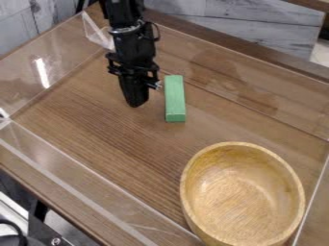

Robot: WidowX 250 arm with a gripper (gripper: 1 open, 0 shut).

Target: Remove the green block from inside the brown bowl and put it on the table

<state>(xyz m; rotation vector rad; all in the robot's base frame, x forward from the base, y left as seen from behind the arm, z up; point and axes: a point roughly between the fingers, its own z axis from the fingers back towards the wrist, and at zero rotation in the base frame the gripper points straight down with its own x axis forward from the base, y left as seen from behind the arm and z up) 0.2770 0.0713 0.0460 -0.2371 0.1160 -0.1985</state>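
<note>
The green block (pixel 175 99) lies flat on the table (pixel 103 135), its long side running away from the camera. Just to its left my gripper (pixel 135 99) points steeply down with its black fingers shut and nothing between them; a narrow strip of wood separates it from the block. The brown bowl (pixel 241 200) sits at the front right, pale wood with a thick rim, and its inside is empty.
Low clear acrylic walls (pixel 45 72) run along the table's edges, at the left, the front and the back. A grey plank surface (pixel 257 24) lies beyond the far wall.
</note>
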